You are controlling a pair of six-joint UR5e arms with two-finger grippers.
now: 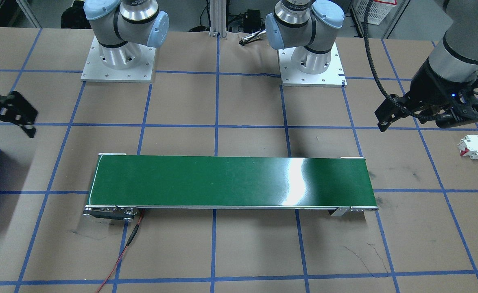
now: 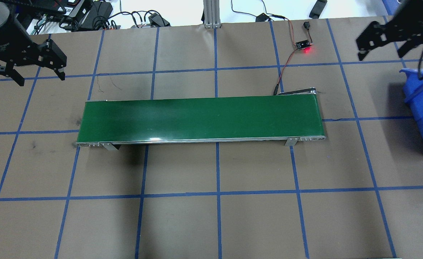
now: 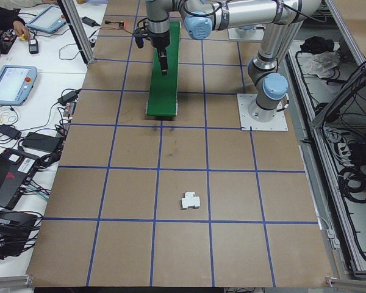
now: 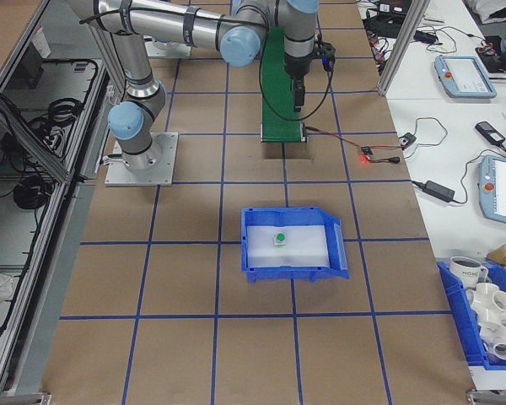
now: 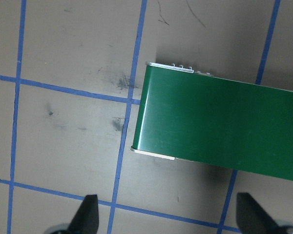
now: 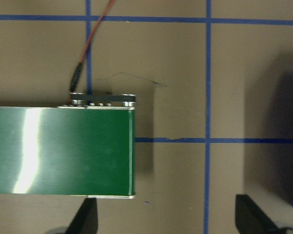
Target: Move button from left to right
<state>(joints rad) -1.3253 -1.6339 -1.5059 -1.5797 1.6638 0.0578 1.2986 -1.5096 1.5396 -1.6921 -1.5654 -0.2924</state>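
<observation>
Green-capped button (image 4: 280, 238) in blue bin (image 4: 258, 268)

No readable text — labels, brands, numbers too small, blurred

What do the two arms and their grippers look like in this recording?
Both arms are silver-grey tubes with light-blue joint caps on square metal base plates. The left gripper and right gripper are black, skeletal two-finger units. A black ribbed cable runs along the left arm, and a small blue light glows there.
</observation>
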